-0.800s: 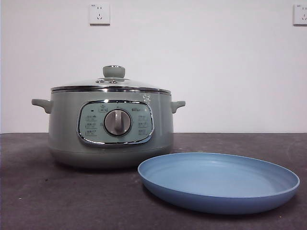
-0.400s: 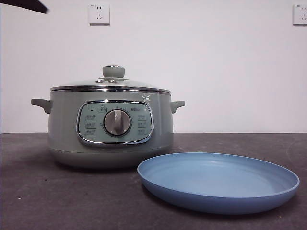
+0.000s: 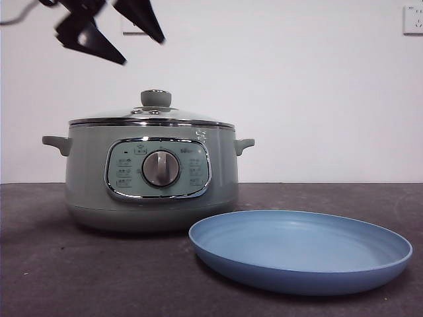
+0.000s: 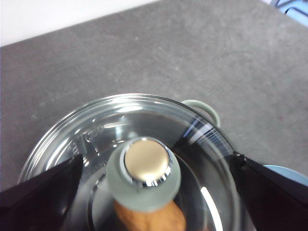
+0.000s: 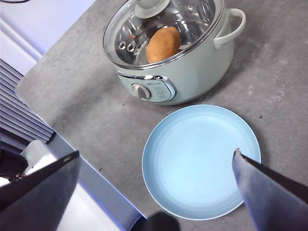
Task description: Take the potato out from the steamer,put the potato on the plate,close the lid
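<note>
A: Hovering above the domed glass lid (image 4: 130, 159) with pale-green knob (image 4: 144, 175); left gripper (image 3: 109, 33) jaws spread wide, nothing held; looks lined up for a knob grab.

B: Potato?

A: Orange-brown oval potato (image 5: 162, 44) sits inside the sage-green steamer pot (image 3: 152, 175), lid on; light-blue round plate (image 3: 301, 249) empty just beside it; right gripper (image 5: 154, 166) high over the plate, jaws apart, waiting.

Bare lab-like test bench: grey table (image 3: 79, 264), plain white wall (image 3: 297, 92), socket (image 3: 414, 20).
</note>
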You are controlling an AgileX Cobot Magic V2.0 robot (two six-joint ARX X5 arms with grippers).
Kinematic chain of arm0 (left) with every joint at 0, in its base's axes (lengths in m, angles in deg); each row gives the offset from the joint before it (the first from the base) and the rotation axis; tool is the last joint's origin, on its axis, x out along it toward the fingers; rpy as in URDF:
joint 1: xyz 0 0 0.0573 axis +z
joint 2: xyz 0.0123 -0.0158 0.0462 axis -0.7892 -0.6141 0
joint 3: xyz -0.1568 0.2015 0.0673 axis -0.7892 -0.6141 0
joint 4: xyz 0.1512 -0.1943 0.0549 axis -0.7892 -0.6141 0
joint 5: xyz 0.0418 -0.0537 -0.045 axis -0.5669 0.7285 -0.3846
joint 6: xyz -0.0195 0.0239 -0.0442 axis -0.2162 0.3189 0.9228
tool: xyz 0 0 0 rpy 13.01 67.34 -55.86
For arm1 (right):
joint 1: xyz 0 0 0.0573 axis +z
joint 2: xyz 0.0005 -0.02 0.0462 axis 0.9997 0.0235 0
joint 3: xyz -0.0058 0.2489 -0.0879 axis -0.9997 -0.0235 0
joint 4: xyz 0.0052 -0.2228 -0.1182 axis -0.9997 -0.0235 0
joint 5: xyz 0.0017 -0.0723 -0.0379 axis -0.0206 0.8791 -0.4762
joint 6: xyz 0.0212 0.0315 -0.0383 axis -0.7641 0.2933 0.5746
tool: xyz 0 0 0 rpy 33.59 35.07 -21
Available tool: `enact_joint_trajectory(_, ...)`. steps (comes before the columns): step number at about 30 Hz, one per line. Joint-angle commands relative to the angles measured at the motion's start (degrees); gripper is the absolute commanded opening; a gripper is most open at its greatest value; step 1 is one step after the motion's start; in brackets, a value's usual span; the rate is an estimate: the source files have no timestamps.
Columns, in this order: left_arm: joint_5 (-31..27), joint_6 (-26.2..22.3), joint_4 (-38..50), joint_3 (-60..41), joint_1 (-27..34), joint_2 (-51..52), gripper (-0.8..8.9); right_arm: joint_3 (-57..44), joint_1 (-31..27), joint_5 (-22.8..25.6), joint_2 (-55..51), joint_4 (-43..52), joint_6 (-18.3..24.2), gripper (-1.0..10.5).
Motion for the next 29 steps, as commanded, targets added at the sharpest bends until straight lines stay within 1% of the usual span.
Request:
enact_joint_trajectory(1, -1.9, -2.0, 0.6, 1.6, -1.1, -3.8, 6.91, 0.1, 0.1, 0.0, 0.0, 0.2, -0.2, 6.0)
enact_joint_trajectory(5, -2.1, -2.2, 2.4, 2.0, -2.0, -7.1, 6.91, 0.1, 0.1, 0.0, 0.0, 0.2, -0.2, 6.0)
enact_joint_trajectory(8, -3.7, -2.3, 2.4, 2.0, -2.6, -8.5, 6.91, 0.1, 0.1, 0.0, 0.0, 0.2, -0.2, 6.0)
enact_joint_trajectory(11, -4.6, -2.8, 2.4, 2.0, -3.0, -9.3, 6.91, 0.1, 0.1, 0.1, 0.0, 0.2, -0.2, 6.0)
enact_joint_trajectory(23, -4.7, -2.8, 1.1, 2.0, -3.3, -10.4, 6.8, 0.1, 0.1, 0.2, 0.0, 0.2, -0.1, 6.0)
enact_joint_trajectory(24, -4.7, -2.8, 0.9, 2.0, -3.3, -10.4, 6.48, 0.1, 0.1, 0.2, 0.0, 0.2, -0.1, 6.0)
enact_joint_trajectory(28, -4.7, -2.8, 0.6, 2.0, -3.3, -10.4, 4.37, 0.1, 0.1, 0.2, 0.0, 0.2, -0.1, 6.0)
enact_joint_trajectory(29, -4.7, -2.8, 0.7, 2.0, -3.3, -10.4, 4.11, 0.1, 0.1, 0.2, 0.0, 0.2, -0.1, 6.0)
